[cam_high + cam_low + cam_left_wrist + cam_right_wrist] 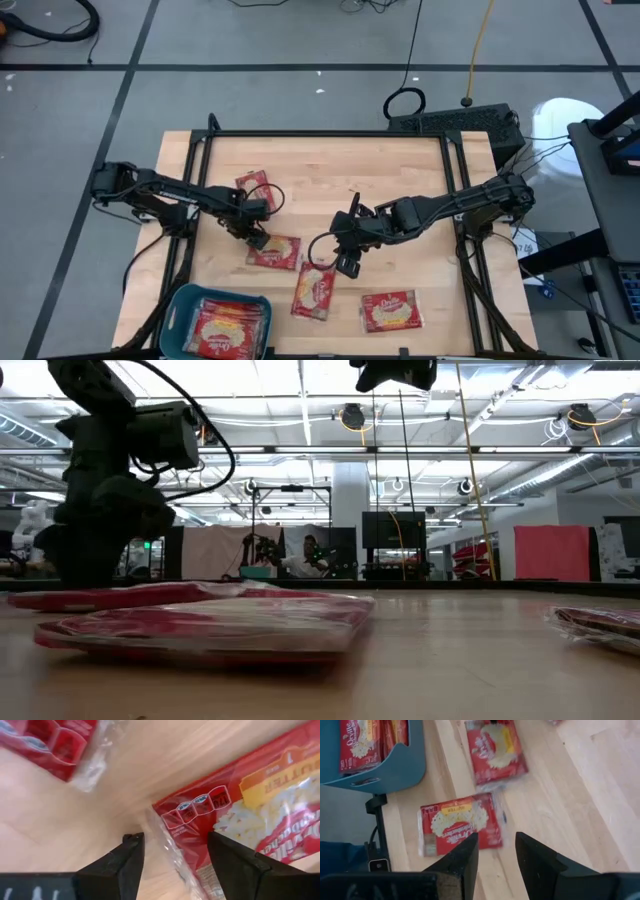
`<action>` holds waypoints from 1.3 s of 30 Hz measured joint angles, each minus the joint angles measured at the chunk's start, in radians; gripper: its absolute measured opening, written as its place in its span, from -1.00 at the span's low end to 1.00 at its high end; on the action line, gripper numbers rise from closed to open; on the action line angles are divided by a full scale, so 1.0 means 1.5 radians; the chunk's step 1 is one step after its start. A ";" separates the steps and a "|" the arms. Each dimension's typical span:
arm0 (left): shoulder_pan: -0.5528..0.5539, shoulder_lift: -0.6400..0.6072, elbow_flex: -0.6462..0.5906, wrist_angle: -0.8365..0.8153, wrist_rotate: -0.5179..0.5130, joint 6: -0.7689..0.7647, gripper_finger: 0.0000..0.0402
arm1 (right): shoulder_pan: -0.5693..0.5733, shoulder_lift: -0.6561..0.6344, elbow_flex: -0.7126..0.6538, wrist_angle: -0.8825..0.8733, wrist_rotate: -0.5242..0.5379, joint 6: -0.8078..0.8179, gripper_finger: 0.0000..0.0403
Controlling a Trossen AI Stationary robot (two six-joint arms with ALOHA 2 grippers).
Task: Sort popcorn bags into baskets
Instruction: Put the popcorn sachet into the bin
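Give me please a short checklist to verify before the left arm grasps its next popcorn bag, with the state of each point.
1. Left gripper open over the bag edge: ok.
2. Target popcorn bag flat on the table, apart from the others: ok.
3. Right gripper empty and clear of the left arm: ok.
4. Room for one more bag in the teal basket: cannot tell; bags already lie in it.
5. Which loose bags remain: four on the table, so sorting is not finished.

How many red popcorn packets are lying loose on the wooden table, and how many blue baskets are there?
Loose popcorn bags on the table: 4
Teal basket, with more packets stacked inside: 1
Total: 5
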 joint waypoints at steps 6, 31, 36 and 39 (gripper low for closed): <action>0.001 0.017 -0.029 0.062 0.014 -0.048 -0.13 | -0.018 0.000 0.000 0.001 0.001 -0.011 -0.39; 0.010 -0.127 -0.035 0.213 -0.080 -0.014 -0.99 | -0.039 0.000 0.000 0.038 0.009 -0.028 -0.39; 0.010 -0.225 -0.034 0.214 -0.116 -0.019 -1.00 | -0.040 0.000 0.000 0.070 0.067 -0.015 -0.39; 0.010 -0.276 -0.034 0.214 -0.122 -0.008 -1.00 | -0.046 0.000 0.000 0.101 0.104 0.012 -0.36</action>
